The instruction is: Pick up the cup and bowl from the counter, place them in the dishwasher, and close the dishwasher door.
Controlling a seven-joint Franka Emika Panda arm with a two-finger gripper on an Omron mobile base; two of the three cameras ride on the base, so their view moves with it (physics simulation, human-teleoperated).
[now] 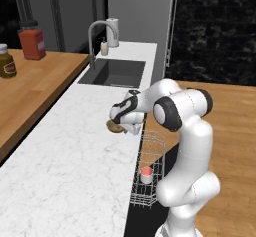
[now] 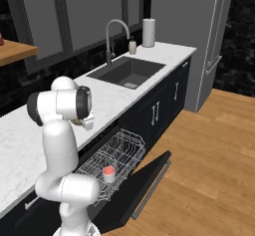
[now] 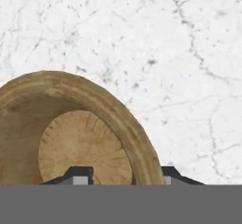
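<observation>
The long white marble table (image 1: 65, 166) runs past a dark sink (image 1: 114, 73) with a curved faucet (image 1: 98, 35). Below the table's front edge the dishwasher (image 2: 107, 143) stands open, its black door (image 2: 144, 180) tilted partly open and the white wire rack (image 2: 117, 158) pulled out over it. The cup (image 2: 108, 173), white with a red-pink inside, sits upright in the rack. The tan bowl (image 3: 71, 133) is at the table's front edge, under the hand (image 3: 124, 175). In the hand view 1 finger (image 3: 78, 176) sits inside the bowl and the other (image 3: 174, 176) outside, so the 2 fingers straddle its rim; whether they are clenched on it I cannot tell.
</observation>
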